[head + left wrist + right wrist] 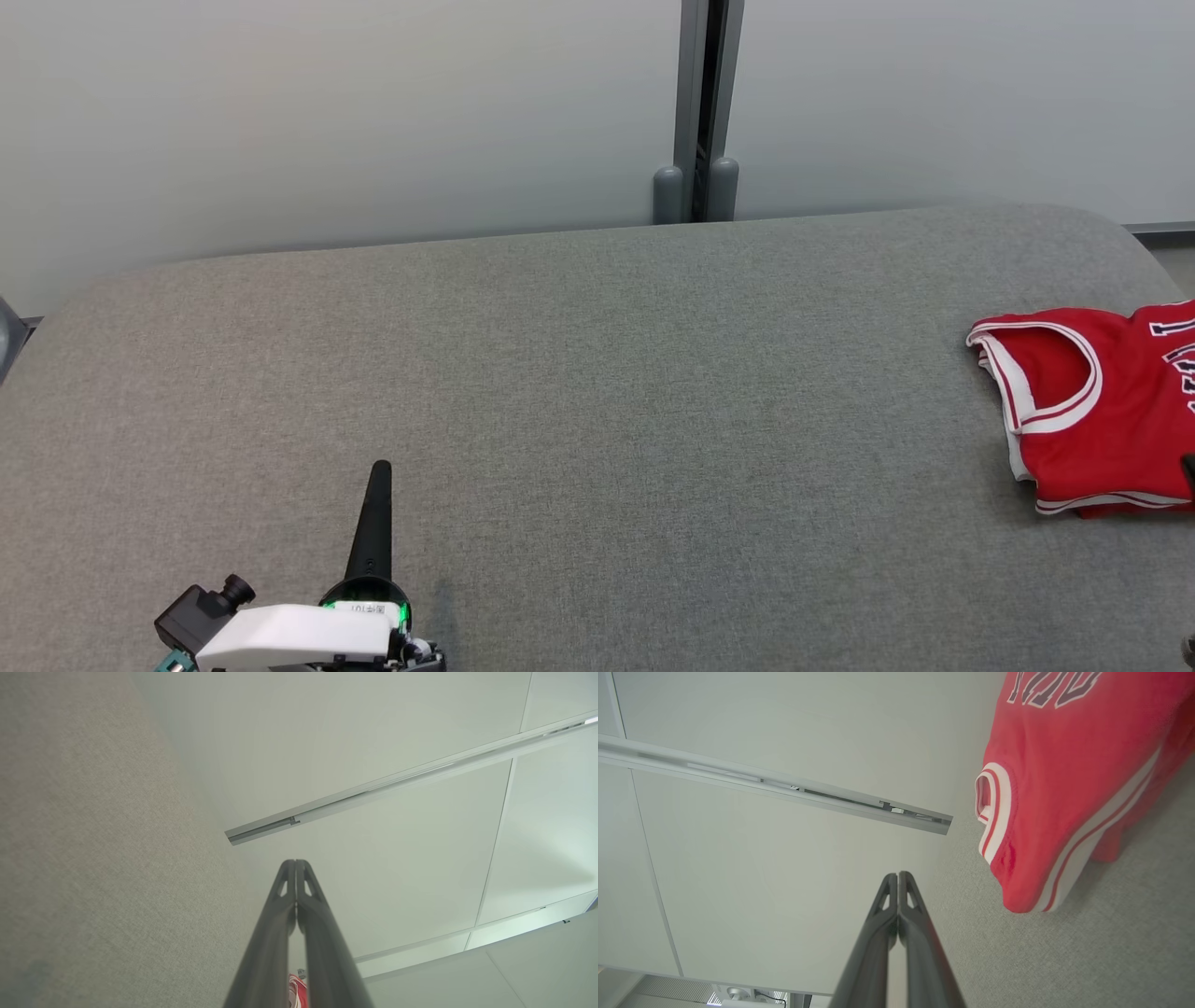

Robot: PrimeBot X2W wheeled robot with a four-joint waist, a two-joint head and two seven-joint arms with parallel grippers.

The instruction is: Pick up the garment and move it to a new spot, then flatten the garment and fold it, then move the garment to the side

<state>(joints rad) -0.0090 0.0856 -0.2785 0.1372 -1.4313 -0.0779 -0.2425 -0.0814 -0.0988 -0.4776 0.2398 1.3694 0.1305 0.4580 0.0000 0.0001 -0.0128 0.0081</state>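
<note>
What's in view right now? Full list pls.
jersey: 1, red with white trim, lying at the table's right edge
table: 1, grey fabric top, across the head view
wall: 1, pale panels, behind the table
post: 1, grey metal, upright in the wall, back centre
left gripper: 1, dark fingers, shut and empty, lower left over the table
right gripper: 1, dark fingers, shut and empty, near the jersey, apart from it

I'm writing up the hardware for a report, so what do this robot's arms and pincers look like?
The left pincer has two long, dark grey, tapering fingers with slotted tips. Behind it sit a white forearm shell, a green-lit ring and a small black camera. The right pincer looks the same.
</note>
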